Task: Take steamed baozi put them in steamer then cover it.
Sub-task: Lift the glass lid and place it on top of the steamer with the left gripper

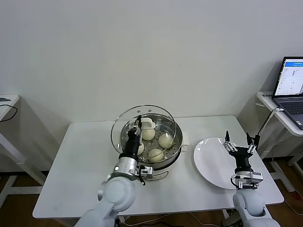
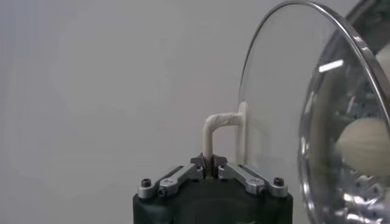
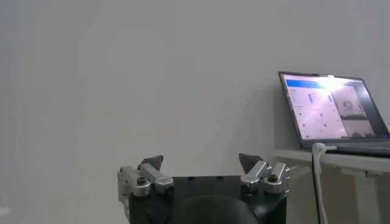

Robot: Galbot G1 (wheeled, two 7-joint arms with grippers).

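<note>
The steamer stands mid-table with several white baozi on its perforated tray. My left gripper is shut on the cream bar handle of the cover, a clear glass lid held roughly level above the steamer. In the left wrist view the lid appears on edge with a baozi seen through it. My right gripper is open and empty, pointing forward above the white plate. It also shows open in the right wrist view.
The white table carries the steamer and the bare plate at right. A side table with a laptop and cable stands at far right. Another table edge is at far left.
</note>
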